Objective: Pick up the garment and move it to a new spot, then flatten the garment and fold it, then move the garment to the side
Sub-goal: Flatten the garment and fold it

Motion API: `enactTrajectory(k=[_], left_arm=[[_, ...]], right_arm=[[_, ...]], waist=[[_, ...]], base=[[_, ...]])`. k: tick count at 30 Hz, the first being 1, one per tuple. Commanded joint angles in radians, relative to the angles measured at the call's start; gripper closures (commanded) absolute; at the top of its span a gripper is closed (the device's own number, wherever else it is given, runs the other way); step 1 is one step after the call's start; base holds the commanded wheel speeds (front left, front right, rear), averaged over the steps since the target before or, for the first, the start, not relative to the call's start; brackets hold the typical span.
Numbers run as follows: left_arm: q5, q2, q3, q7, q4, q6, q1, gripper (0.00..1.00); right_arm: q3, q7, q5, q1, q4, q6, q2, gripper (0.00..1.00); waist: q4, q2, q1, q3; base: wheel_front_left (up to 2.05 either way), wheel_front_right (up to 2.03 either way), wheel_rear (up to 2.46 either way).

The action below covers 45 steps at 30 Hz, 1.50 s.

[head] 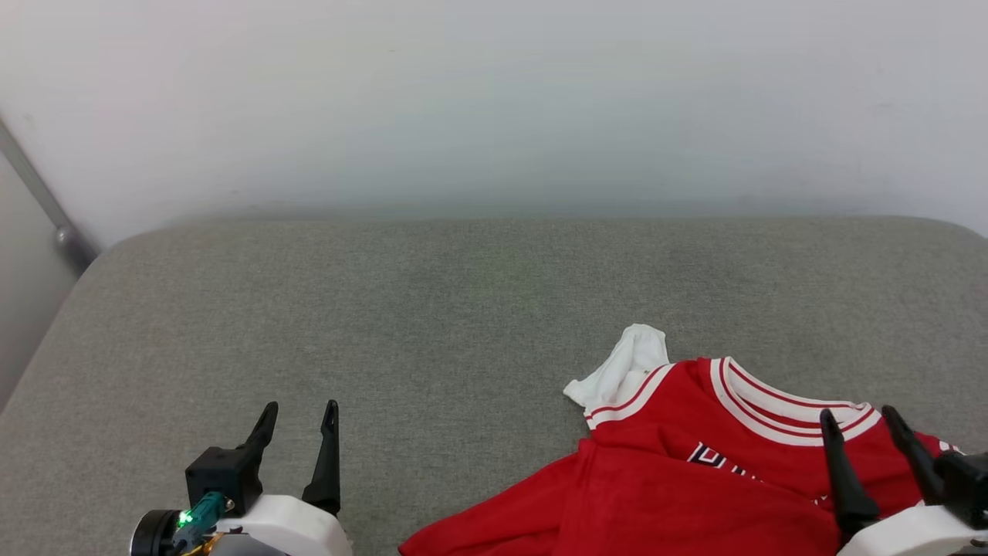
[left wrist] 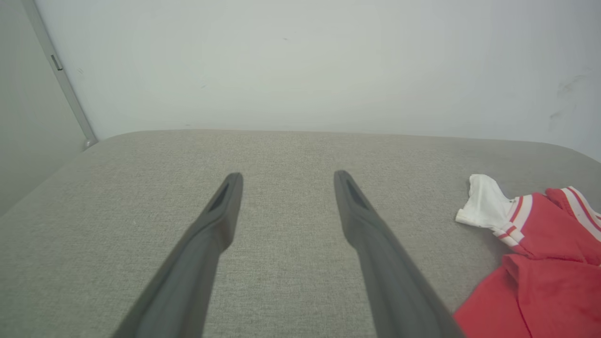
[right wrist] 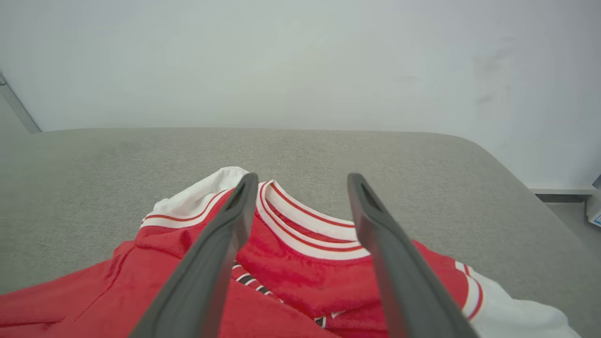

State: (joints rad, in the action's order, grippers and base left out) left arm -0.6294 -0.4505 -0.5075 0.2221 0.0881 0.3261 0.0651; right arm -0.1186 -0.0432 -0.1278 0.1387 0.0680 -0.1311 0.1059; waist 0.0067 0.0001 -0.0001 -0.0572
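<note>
The garment (head: 679, 471) is a red jersey with white sleeves and striped trim, lying crumpled at the near right of the grey cushion, its collar facing the wall and part of its black lettering showing. My right gripper (head: 858, 417) hangs open above the garment's collar (right wrist: 305, 225), nothing between its fingers. My left gripper (head: 299, 413) is open over bare cushion to the left, well apart from the garment (left wrist: 540, 263), whose white sleeve (left wrist: 483, 204) points toward it.
The grey padded surface (head: 386, 309) runs back to a white wall (head: 494, 100). A metal bar (head: 46, 201) leans at the far left corner. Past the cushion's right edge, floor and a baseboard (right wrist: 563, 190) show.
</note>
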Motion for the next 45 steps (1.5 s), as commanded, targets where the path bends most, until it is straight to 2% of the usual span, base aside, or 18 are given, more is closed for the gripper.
enactTrajectory(k=[1, 6, 10, 18, 19, 20, 25, 33, 39, 40, 41, 42, 43, 45], left_arm=[[-0.007, -0.001, -0.001, -0.003, 0.005, -0.001, -0.005, 0.00], [-0.011, 0.010, -0.018, -0.017, 0.026, -0.021, 0.024, 0.00], [0.003, 0.023, -0.064, -0.056, 0.051, -0.068, 0.081, 0.00], [0.016, 0.059, -0.208, -0.248, 0.106, -0.231, 0.265, 0.00], [0.016, 0.059, -0.208, -0.248, 0.106, -0.231, 0.265, 0.00], [0.016, 0.067, -0.243, -0.317, 0.128, -0.270, 0.313, 0.00], [0.018, 0.094, -0.322, -0.478, 0.182, -0.361, 0.432, 0.00], [0.016, 0.132, -0.419, -0.642, 0.269, -0.431, 0.553, 0.00], [0.009, 0.154, -0.506, -0.740, 0.364, -0.450, 0.614, 0.00], [-0.012, 0.161, -0.544, -0.785, 0.397, -0.456, 0.617, 0.00], [-0.029, 0.167, -0.561, -0.810, 0.411, -0.457, 0.611, 0.47], [-0.042, 0.171, -0.580, -0.833, 0.423, -0.459, 0.609, 0.60], [-0.054, 0.173, -0.596, -0.841, 0.426, -0.459, 0.608, 0.98], [-0.076, 0.175, -0.616, -0.833, 0.425, -0.461, 0.615, 1.00]], right_arm=[[0.006, -0.013, 0.011, 0.021, 0.018, 0.001, -0.010, 0.00], [0.034, -0.047, 0.026, 0.033, 0.095, 0.001, -0.036, 0.00], [0.054, -0.062, 0.024, 0.017, 0.136, 0.001, -0.043, 0.00], [0.073, -0.060, 0.022, -0.021, 0.169, 0.001, -0.050, 0.00], [0.073, -0.060, 0.022, -0.021, 0.169, 0.001, -0.050, 0.00], [0.083, -0.059, 0.032, -0.034, 0.170, 0.001, -0.051, 0.00], [0.100, -0.048, 0.035, -0.066, 0.176, 0.001, -0.053, 0.00], [0.115, -0.024, 0.019, -0.101, 0.158, 0.001, -0.056, 0.00], [0.118, 0.003, -0.008, -0.124, 0.120, 0.001, -0.056, 0.00], [0.115, 0.010, -0.019, -0.126, 0.105, 0.001, -0.056, 0.00], [0.115, 0.011, -0.021, -0.129, 0.100, 0.001, -0.056, 0.00], [0.115, 0.014, -0.023, -0.133, 0.096, 0.001, -0.056, 0.00], [0.116, 0.016, -0.027, -0.137, 0.091, 0.001, -0.056, 0.00], [0.113, 0.017, -0.029, -0.138, 0.085, 0.001, -0.056, 0.00]], waist=[[-0.006, -0.0001, 0.0001, -0.002], [-0.035, -0.0001, 0.0001, 0.008], [-0.059, -0.0001, 0.0001, 0.036], [-0.103, -0.0001, 0.0001, 0.124], [-0.103, -0.0001, 0.0001, 0.124], [-0.114, -0.0001, 0.0001, 0.144], [-0.140, -0.0001, 0.0001, 0.193], [-0.181, -0.0001, 0.0001, 0.267], [-0.204, -0.0001, 0.0001, 0.310], [-0.209, -0.0001, 0.0001, 0.314], [-0.212, -0.0001, 0.0001, 0.314], [-0.214, -0.0001, 0.0001, 0.314], [-0.217, -0.0001, 0.0001, 0.312], [-0.218, -0.0001, 0.0001, 0.307]], base=[[0.00, 0.00, 0.00], [0.00, 0.00, 0.00], [0.00, 0.00, 0.00], [0.00, 0.00, 0.00], [0.00, 0.00, 0.00], [0.00, 0.00, 0.00], [0.00, 0.00, 0.00], [0.00, 0.00, 0.00], [0.00, 0.00, 0.00], [0.00, 0.00, 0.00], [0.00, 0.00, 0.00], [0.00, 0.00, 0.00], [0.00, 0.00, 0.00], [0.00, 0.00, 0.00]])
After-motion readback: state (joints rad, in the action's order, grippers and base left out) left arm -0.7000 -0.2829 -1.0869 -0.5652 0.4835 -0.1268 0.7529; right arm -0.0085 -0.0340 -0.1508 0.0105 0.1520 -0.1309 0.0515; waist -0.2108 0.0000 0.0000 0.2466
